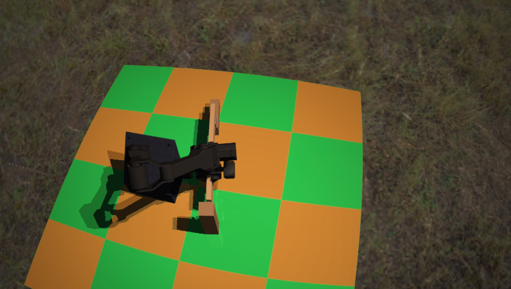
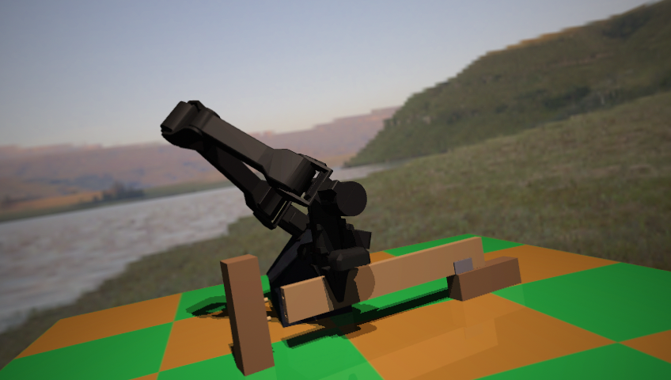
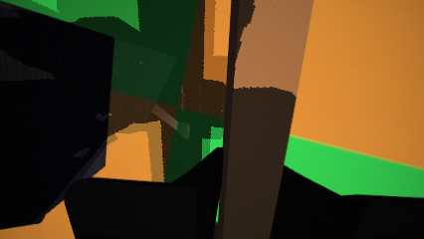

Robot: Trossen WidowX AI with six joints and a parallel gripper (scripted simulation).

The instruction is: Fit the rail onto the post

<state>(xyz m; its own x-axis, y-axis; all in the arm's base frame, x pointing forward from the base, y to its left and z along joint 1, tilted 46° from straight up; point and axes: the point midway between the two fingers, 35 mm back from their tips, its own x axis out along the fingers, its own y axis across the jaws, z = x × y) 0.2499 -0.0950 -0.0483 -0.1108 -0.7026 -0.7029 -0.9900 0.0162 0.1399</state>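
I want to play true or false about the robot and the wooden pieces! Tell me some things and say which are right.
1. The hand is shut on the rail. True.
2. The rail's end already touches the post. False: there is a gap, and the pegs still show between them.
3. The rail's far end sits by the footboard block, at its grey bracket. True.
4. The post has fallen flat on the table. False: it stands upright.
5. The rail's near end is lying on the table. False: it is lifted off it, with its shadow below.
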